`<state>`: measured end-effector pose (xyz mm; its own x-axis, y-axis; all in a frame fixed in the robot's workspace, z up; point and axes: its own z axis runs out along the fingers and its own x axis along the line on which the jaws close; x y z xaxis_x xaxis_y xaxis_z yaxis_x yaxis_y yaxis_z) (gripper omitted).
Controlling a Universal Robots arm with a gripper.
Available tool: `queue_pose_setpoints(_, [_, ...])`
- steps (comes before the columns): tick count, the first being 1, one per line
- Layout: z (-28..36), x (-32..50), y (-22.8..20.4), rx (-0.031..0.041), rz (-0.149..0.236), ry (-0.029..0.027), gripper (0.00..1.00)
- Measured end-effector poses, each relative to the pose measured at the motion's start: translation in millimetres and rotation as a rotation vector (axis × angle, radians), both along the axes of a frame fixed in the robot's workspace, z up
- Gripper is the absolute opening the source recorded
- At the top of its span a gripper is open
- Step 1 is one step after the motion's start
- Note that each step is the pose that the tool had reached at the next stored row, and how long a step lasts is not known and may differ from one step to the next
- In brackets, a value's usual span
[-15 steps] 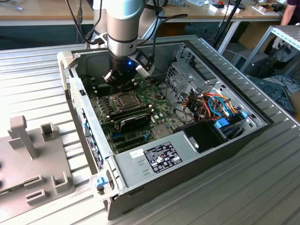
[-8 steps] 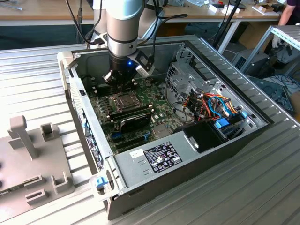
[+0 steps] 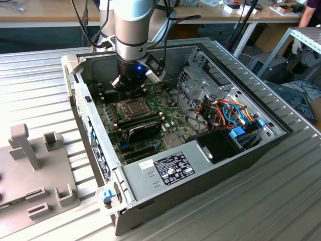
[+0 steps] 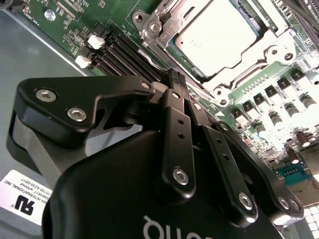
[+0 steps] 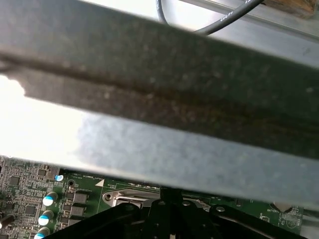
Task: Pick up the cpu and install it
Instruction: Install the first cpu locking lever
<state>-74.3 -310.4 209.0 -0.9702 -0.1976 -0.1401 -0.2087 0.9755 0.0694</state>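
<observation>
Pincer beside the seated cpu

The pincer [image 4: 175, 79], fingers pressed together and empty, hung just beside the cpu [image 4: 215, 36], which lay flat in its socket [image 4: 271, 50].

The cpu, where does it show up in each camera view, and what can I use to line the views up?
Exterior view: the cpu lies inside the socket frame, close to the gripper.
Second wrist view: its silvery top sits in the frame, beyond the fingertips.
First wrist view: cpu hidden; the frame's edge shows.
Shared landmark: the metal socket frame.
</observation>
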Motion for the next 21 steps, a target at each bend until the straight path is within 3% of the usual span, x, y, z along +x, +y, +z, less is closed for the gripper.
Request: queue_pose_setpoints(21, [-2.5,3.2,1.6,-0.0008,0.000,0.0001,0.11])
